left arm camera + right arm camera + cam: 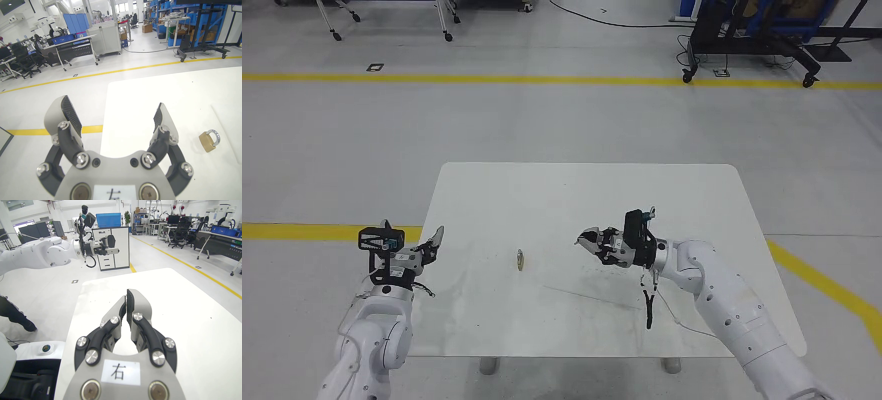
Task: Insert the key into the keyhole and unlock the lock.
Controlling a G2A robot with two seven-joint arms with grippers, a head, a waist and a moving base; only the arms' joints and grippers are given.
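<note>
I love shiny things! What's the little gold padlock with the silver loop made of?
The gold-coloured padlock body looks like brass: yellow metal with a soft, dull sheen. Its curved silver shackle looks like polished steel or chrome, since it shows bright glints. I can't be sure of either.

The left gripper [113,108] hangs spread wide, angled inward; the right gripper [127,296], pinched tight together, points across toward it.

Top camera looks down; 2 low wrist cameras seemingly share table [572,200].
</note>
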